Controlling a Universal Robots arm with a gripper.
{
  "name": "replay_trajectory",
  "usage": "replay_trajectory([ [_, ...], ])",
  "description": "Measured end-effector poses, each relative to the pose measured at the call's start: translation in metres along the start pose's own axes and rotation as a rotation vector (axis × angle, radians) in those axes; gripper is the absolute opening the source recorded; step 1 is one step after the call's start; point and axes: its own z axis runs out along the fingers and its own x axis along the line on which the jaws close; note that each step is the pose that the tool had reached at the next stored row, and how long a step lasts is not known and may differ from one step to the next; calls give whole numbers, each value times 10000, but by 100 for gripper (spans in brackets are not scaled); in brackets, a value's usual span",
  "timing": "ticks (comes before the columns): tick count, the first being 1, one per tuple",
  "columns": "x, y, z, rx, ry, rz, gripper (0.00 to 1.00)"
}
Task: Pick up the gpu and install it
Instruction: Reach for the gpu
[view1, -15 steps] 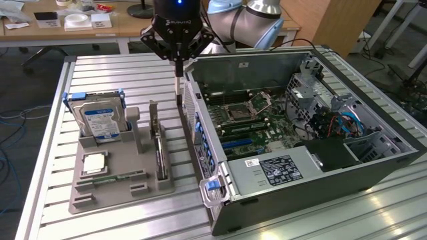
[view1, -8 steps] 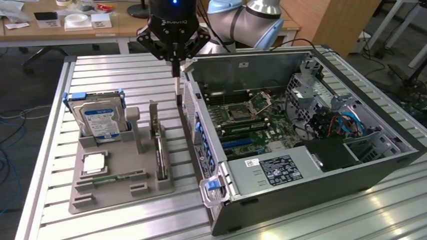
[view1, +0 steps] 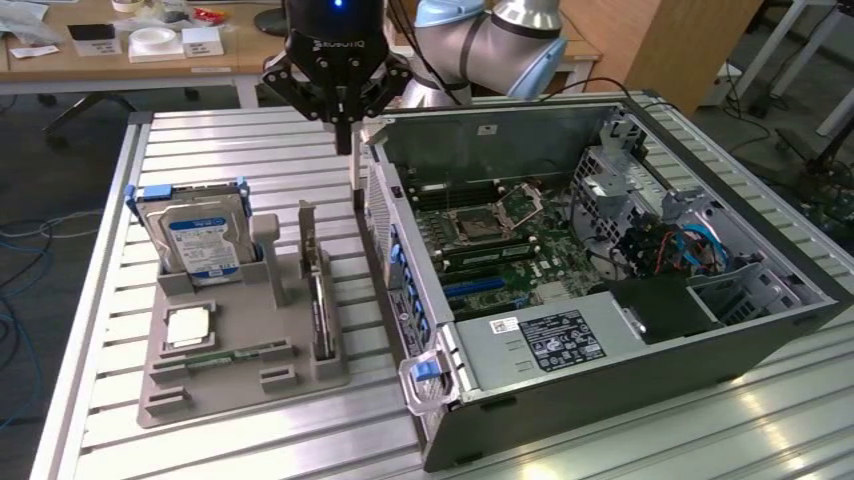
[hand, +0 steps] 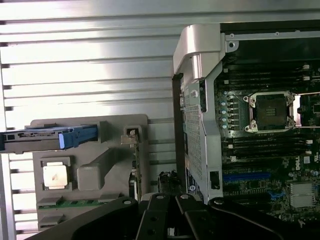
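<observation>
The gpu (view1: 318, 290) is a thin dark card standing on edge in a slot of the grey holder tray (view1: 227, 385), on the exterior view's left of the open computer case (view1: 641, 350). My gripper (view1: 344, 140) hangs above the table beyond the card's far end, close to the case's rear corner. Its fingers are shut together with nothing between them. In the wrist view the card's edge and silver bracket (hand: 132, 140) lie just ahead of my gripper (hand: 171, 220), beside the case wall (hand: 195, 125).
The tray also holds a silver hard drive (view1: 200, 235) with blue rails, a processor (view1: 191, 325) and a green memory stick (view1: 234, 352). Inside the case lie the motherboard (view1: 494, 230) with its socket and blue slots (view1: 474, 290). A ribbed metal table (view1: 214, 140) carries everything.
</observation>
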Motion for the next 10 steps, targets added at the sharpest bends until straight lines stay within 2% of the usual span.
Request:
replay_trajectory([
  [10, 100, -4, -2, 0, -1, -1, 11],
])
